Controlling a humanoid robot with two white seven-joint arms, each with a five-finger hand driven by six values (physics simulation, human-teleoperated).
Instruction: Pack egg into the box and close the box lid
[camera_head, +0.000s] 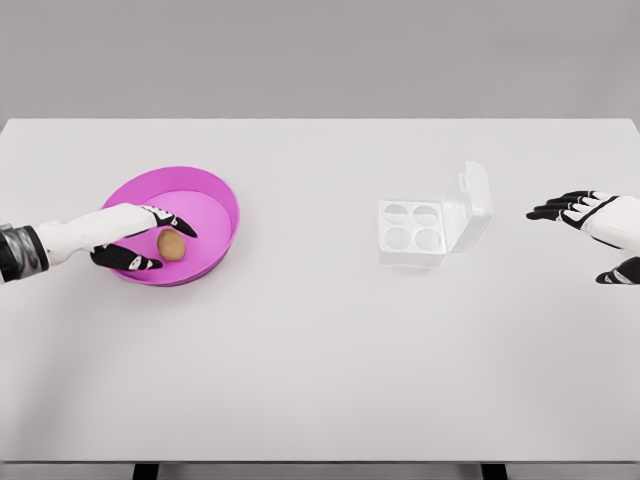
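— Left hand (140, 240) is reaching into the pink bowl (215, 200), right?

— Yes, its fingers are curving around the brown egg (172, 245), thumb below and fingers above. They are sitting very close to the egg, but I cannot tell whether they are actually gripping it. The egg is lying on the bowl's floor.

— And the box?

— The clear egg box (425, 228) is sitting well to the right on the white table (320, 370), lid standing open, all four cups showing.

— What is the other hand doing?

— The right hand (590, 215) is hovering beyond the box near the right edge, fingers spread and holding nothing.
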